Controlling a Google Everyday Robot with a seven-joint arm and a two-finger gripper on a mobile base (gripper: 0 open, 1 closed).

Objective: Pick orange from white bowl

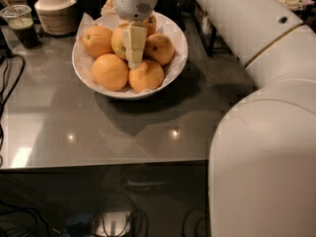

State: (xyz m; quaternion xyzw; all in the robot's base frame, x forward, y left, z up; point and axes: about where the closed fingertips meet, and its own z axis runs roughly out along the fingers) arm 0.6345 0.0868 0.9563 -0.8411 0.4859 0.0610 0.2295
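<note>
The white bowl point(170, 78) stands at the back middle of the grey table, lined with white paper and holding several oranges. My gripper point(134, 63) hangs at a tilt over the bowl's middle, reaching down toward the oranges. Right behind it, to its left, is a slightly yellowish orange point(119, 41) with a small dark stem dot, partly hidden by the gripper. Smoother oranges lie at the front left point(109, 71), front middle point(146, 75), right point(159, 48) and back left point(97, 40).
Stacked beige ribbed bowls point(55, 14) and a plastic cup with a dark drink point(20, 24) stand left of the bowl at the back. Black cables point(7, 88) run along the left edge. My white arm point(261, 132) fills the right side. The table's front edge point(103, 163) lies below.
</note>
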